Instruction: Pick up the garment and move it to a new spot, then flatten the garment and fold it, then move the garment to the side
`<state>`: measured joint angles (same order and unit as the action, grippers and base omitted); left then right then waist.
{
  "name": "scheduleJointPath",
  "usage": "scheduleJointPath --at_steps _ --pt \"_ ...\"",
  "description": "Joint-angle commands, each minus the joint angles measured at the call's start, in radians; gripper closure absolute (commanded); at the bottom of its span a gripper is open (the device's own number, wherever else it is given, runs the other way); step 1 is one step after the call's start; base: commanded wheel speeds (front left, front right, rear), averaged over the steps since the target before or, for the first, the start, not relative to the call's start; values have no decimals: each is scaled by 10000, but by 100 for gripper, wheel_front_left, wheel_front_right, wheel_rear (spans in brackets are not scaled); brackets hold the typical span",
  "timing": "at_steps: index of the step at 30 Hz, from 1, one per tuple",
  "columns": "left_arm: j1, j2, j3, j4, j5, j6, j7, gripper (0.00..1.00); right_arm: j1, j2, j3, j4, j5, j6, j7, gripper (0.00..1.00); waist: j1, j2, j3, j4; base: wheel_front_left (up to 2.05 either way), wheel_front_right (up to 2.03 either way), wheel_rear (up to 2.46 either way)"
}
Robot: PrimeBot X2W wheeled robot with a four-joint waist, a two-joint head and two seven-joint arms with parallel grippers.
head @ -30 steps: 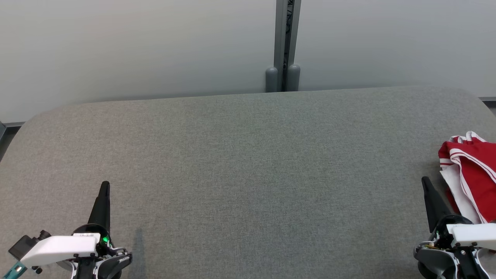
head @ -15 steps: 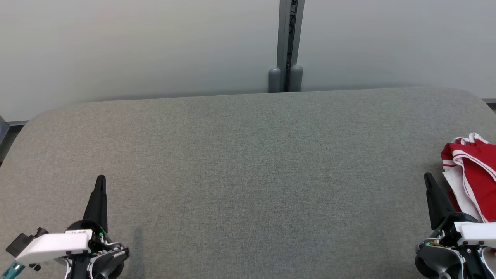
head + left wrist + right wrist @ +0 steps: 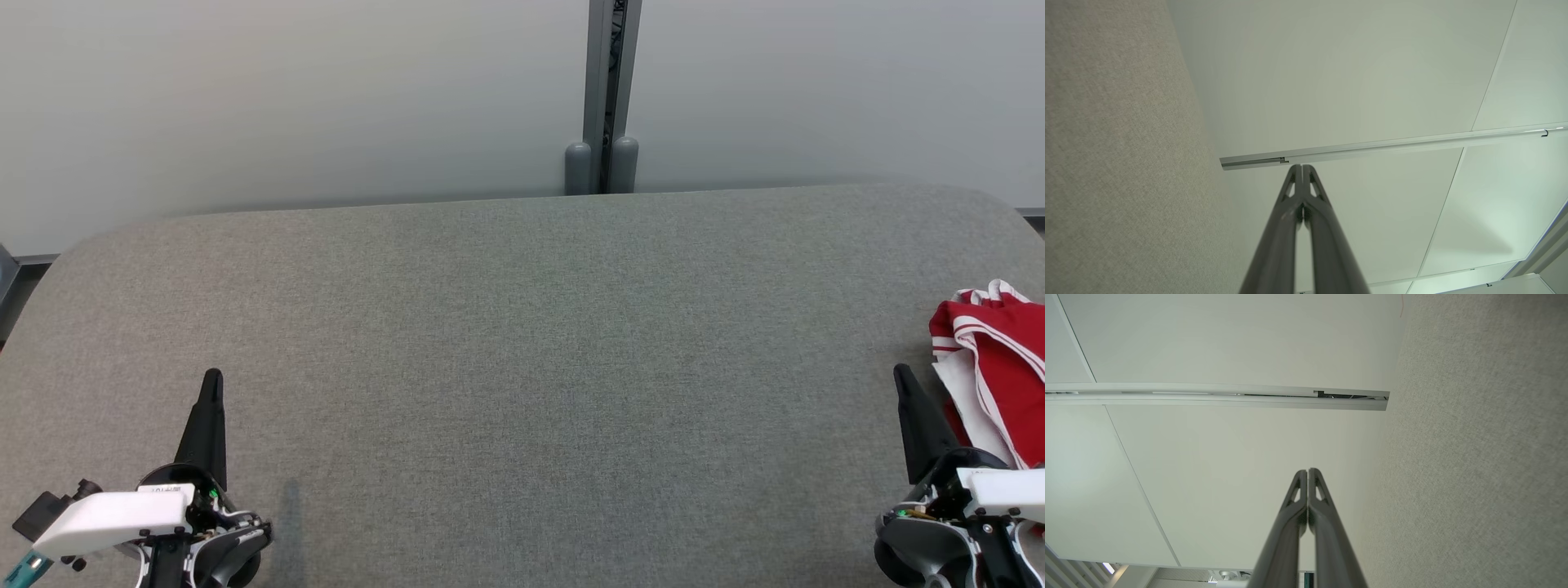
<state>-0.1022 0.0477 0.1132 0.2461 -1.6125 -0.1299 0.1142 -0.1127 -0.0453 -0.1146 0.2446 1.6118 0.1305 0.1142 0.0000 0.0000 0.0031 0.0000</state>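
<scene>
One garment (image 3: 992,351), red with white stripe trim and a white panel, lies bunched at the right edge of the head view, mid-height, on the grey fabric-covered counter (image 3: 522,367). Part of it runs out of frame, so its full extent is unknown.

Handling (judged): light, soft and limp. It should sag and drape once lifted, and may drag on the textured counter cloth rather than slide. It is not fragile. The best hold looks like the striped hem fold standing up at the heap's upper left. Pinch a raised ridge there, not a flat layer.

Left gripper (image 3: 212,380), lower left of the head view: fingers pressed fully together, nothing held, well apart from the garment. The left wrist view confirms the tips meet (image 3: 1302,167).

Right gripper (image 3: 901,374), lower right: fingers likewise fully together and empty (image 3: 1307,471). It sits just beside the garment's left margin; it is not touching the garment.

Room: a broad open stretch of counter spans centre and left, ample for spreading flat. The garment sits near the counter's right side, below the rounded upper-right corner, so a loose drag could spill it off. The far edge abuts pale wall panels and a grey post (image 3: 602,98) at top centre.
</scene>
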Motion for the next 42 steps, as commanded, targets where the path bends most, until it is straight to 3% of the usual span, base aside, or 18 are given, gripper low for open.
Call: scheduleJointPath --at_steps 1,42 --pt "-137 49 39 -32 -11 -42 34 100 82 -92 -10 -36 24 4 35 100 0 0 0 0 0 0 0" --pt "-136 49 37 -33 -10 -42 33 100 82 -92 -9 -34 25 4 34 100 0 0 0 0 0 0 0"
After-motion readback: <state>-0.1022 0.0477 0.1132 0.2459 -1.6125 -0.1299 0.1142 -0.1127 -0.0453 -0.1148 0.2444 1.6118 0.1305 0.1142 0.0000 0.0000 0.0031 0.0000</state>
